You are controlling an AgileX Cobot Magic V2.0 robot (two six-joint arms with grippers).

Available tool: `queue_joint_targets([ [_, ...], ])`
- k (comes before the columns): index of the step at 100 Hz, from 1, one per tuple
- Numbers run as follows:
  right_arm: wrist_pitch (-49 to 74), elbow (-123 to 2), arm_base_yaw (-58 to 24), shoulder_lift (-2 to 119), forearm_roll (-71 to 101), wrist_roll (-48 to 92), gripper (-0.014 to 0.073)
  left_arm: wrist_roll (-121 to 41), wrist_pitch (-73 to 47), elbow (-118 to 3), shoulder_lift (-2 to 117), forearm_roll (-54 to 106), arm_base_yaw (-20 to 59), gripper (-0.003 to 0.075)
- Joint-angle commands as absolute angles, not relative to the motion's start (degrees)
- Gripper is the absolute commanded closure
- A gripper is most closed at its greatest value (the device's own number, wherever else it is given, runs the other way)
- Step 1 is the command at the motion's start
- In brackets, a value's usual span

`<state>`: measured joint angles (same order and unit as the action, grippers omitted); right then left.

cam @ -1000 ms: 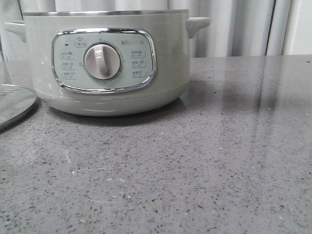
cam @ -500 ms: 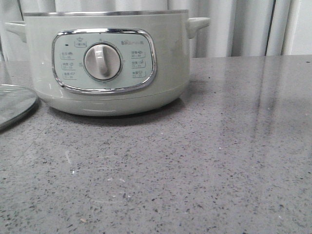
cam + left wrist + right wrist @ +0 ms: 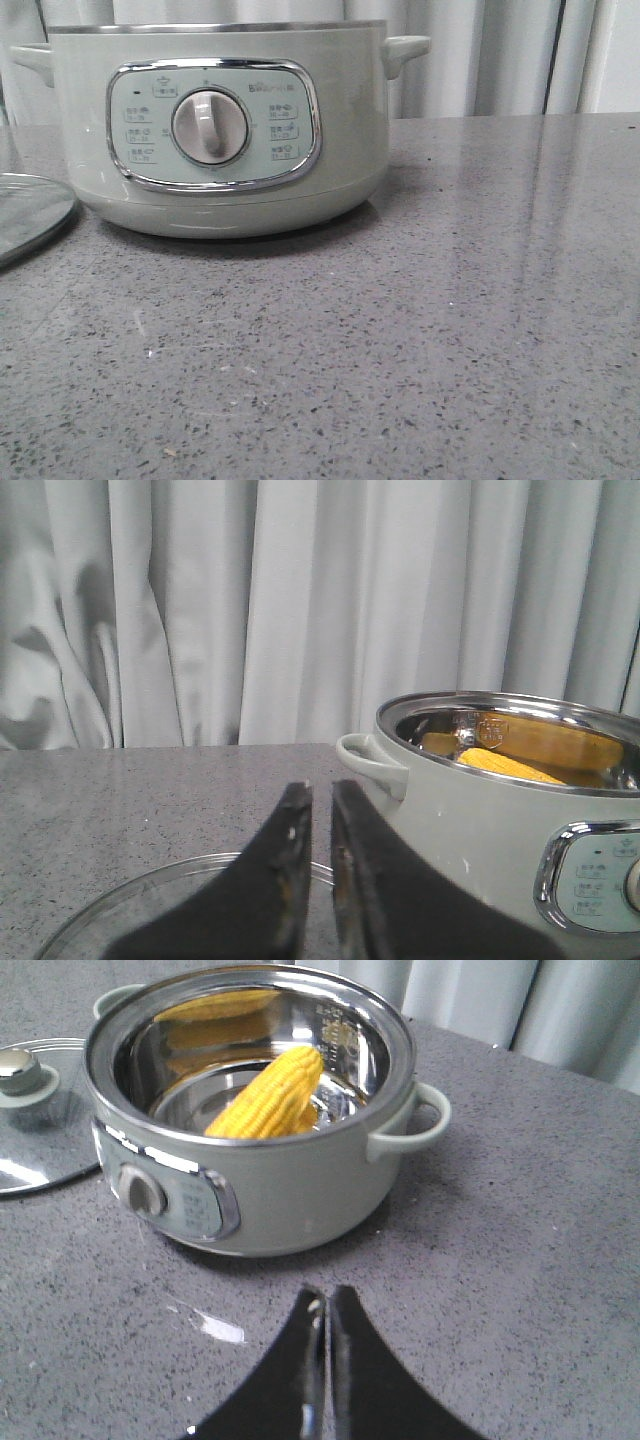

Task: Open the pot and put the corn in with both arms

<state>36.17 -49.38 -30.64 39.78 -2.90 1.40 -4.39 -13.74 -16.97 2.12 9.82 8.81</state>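
Corn (image 3: 268, 1095) lies inside the open pot (image 3: 220, 130); lid (image 3: 35, 1110) rests on the tabletop (image 3: 420, 330) at left, unchanged. Left gripper (image 3: 320, 810) and right gripper (image 3: 326, 1310) fingers are together, empty; task appears complete.

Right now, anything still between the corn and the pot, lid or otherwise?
Nothing visible. The corn already lies inside the open pot. The glass lid sits flat on the table beside the pot, off the rim. Both grippers, left and right, are shut, holding nothing.

The left gripper (image 3: 320, 880) shows two matte black fingers, broad at the base and curving to narrow tips. The right gripper (image 3: 326, 1360) looks alike, with pale scuffs along its inner edges.
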Motion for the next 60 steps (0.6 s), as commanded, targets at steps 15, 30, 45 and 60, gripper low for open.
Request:
queue_joint_targets([
  [15, 22.11, -35.87, -30.52, 25.84, -4.67, 1.47, 0.0664, -3.97, -10.78, -17.73, 2.76, 10.66, 9.12, 0.0741],
  [30, 20.93, -28.56, -30.17, 17.36, -5.41, 1.47, 0.0664, -3.97, -10.57, -16.43, 2.76, 11.47, 9.12, 0.0741],
  [45, 21.43, -24.18, -27.68, 9.48, -7.29, 1.47, 0.0664, -3.97, -10.57, -16.23, 2.76, 11.47, 9.12, 0.0741],
  [60, 21.57, -21.98, -23.21, 2.64, -10.86, 1.47, 0.0664, -3.97, -10.65, -16.23, 2.76, 11.47, 9.12, 0.0741],
])
